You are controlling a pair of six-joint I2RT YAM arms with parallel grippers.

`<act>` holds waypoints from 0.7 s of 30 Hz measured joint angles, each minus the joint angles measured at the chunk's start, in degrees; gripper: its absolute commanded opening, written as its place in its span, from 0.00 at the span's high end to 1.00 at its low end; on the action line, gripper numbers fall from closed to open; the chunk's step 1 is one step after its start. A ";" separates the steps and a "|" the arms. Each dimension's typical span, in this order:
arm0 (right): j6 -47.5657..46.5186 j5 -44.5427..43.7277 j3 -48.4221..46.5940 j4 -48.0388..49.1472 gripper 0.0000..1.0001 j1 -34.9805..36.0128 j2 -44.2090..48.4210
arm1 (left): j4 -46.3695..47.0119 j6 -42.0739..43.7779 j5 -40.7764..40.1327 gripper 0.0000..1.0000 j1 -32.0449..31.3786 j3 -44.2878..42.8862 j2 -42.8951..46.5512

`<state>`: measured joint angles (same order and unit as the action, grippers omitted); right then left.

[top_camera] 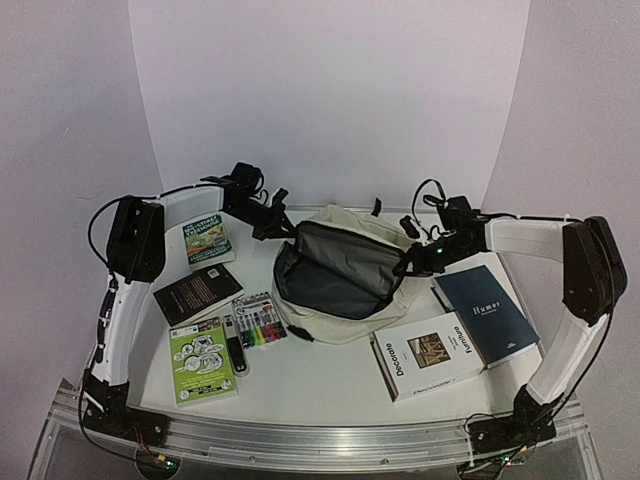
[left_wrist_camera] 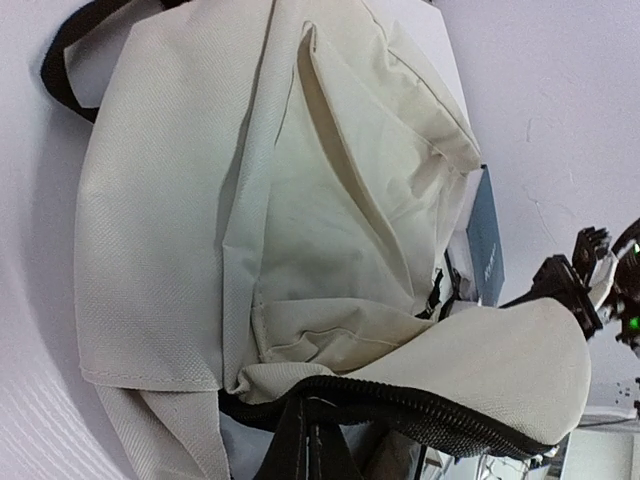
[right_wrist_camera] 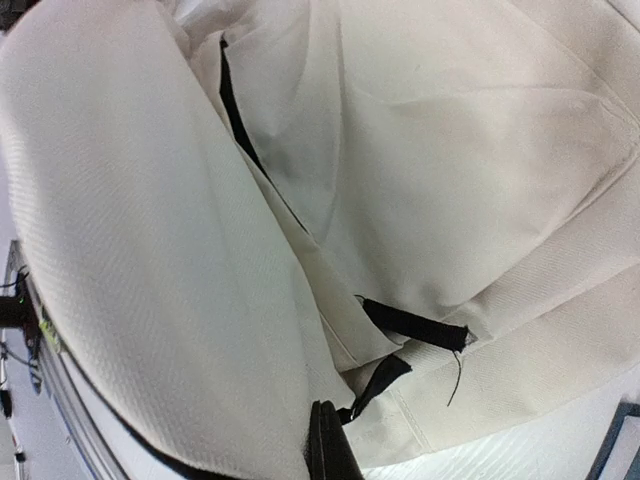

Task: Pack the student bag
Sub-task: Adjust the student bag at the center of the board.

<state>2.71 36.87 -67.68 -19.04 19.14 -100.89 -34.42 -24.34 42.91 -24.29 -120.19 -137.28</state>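
Note:
The student bag (top_camera: 345, 300) is a cream fabric backpack lying in the middle of the table, its mouth held open so the dark grey lining (top_camera: 335, 265) shows. My left gripper (top_camera: 283, 229) is shut on the left rim of the opening. In the left wrist view its dark fingers (left_wrist_camera: 306, 425) pinch the black zipper edge (left_wrist_camera: 450, 405). My right gripper (top_camera: 409, 262) is shut on the right rim. In the right wrist view its fingers (right_wrist_camera: 328, 445) clamp cream fabric beside a short black strap tab (right_wrist_camera: 415, 325).
Left of the bag lie a green book (top_camera: 208, 241), a black book (top_camera: 197, 292), a green booklet (top_camera: 202, 361), a marker pack (top_camera: 259, 320) and a small black item (top_camera: 235, 352). To the right lie a white book (top_camera: 428, 355) and a blue book (top_camera: 486, 312).

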 measured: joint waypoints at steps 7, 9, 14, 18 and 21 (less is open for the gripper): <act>-8.18 8.01 -5.65 -9.95 0.99 -2.38 -3.83 | -8.23 3.12 3.31 1.00 0.59 -2.69 -0.78; -9.36 8.38 -9.56 -11.94 0.92 -2.86 -8.72 | -11.21 3.35 3.38 1.00 1.18 -7.75 -3.03; -10.20 4.83 -15.72 -14.32 0.75 -3.51 -18.05 | -13.52 2.20 1.27 0.93 2.52 -14.01 -7.79; -9.85 -1.91 -17.13 -17.63 0.51 -4.08 -19.16 | -13.55 0.06 -1.77 0.72 4.07 -14.00 -9.79; -9.06 -5.80 -19.04 -18.58 0.40 -4.27 -19.16 | -13.08 -1.47 -3.59 0.55 5.32 -13.25 -10.14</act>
<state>-6.35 31.06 -86.72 -37.62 14.88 -120.05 -47.49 -25.82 39.32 -18.98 -133.44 -147.41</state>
